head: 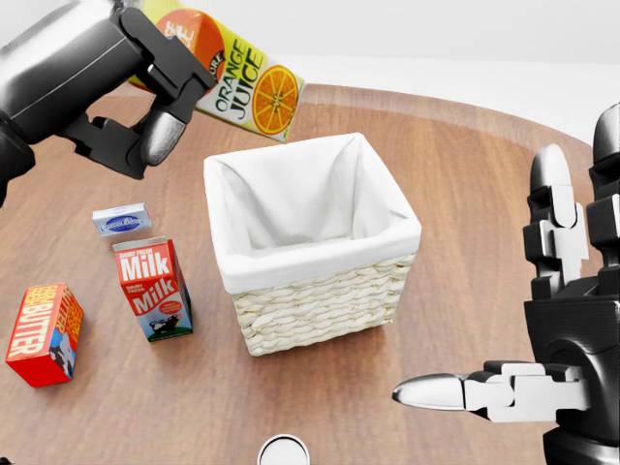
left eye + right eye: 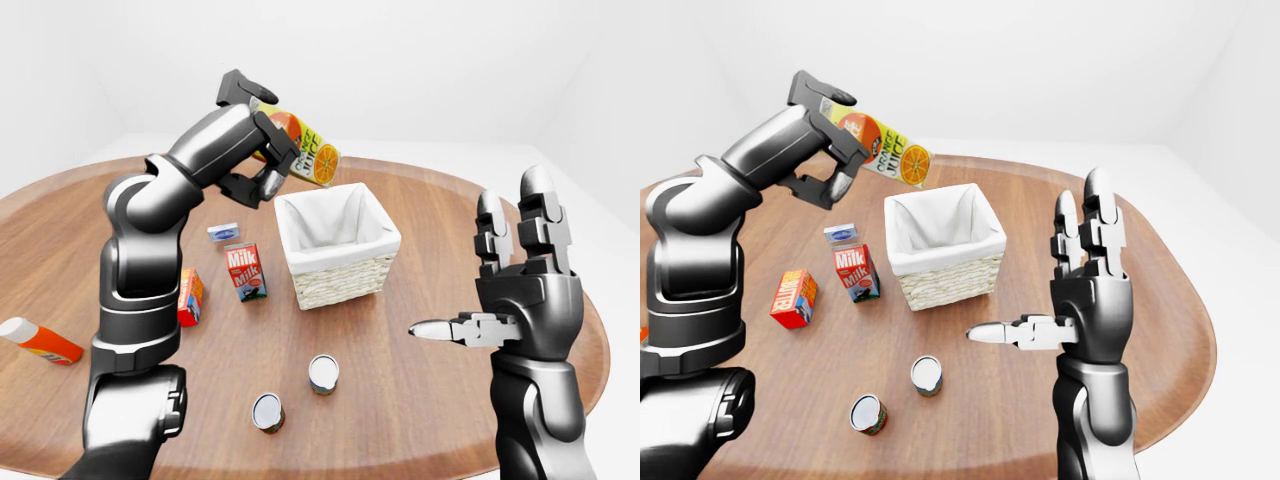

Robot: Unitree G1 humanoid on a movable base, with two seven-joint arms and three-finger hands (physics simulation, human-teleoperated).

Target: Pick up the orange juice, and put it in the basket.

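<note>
My left hand (image 1: 160,82) is shut on the orange juice carton (image 1: 237,82) and holds it tilted in the air, just above and left of the basket's top-left corner. The wicker basket (image 1: 320,300) with a white cloth lining stands on the round wooden table (image 1: 465,194) and is empty inside. My right hand (image 1: 542,320) is open, fingers upright and thumb pointing left, raised at the right of the basket and holding nothing.
A milk carton (image 1: 152,288), a butter box (image 1: 44,332) and a small blue-white box (image 1: 121,220) lie left of the basket. Two cans (image 2: 323,373) (image 2: 268,411) stand below it. An orange and white bottle (image 2: 38,340) lies at the far left.
</note>
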